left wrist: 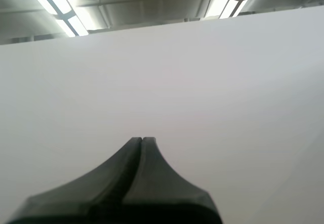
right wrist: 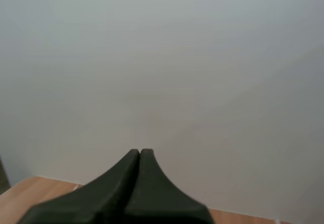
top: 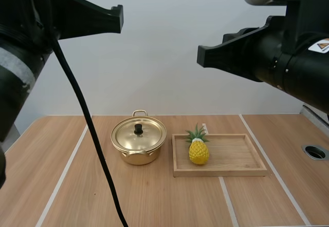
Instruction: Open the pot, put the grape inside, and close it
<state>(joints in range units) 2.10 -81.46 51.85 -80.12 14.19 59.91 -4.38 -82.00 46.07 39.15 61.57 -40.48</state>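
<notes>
Bench is shared by wooden tray and lidded pot, just beside it; a pineapple is stood in the tray. Left claw and right claw are pressed together, raised. Opening is judged unstarted: lid knob must be pinched first.

One bench carries four loose things. There is one golden pot and one lid, which bears one black knob. There is also one wooden tray and one yellow pineapple with a single green crown. The bench top shows three pale stripes and one round hole. Above it hang two black arms with one pair of fingers each: the left fingers and the right fingers.
</notes>
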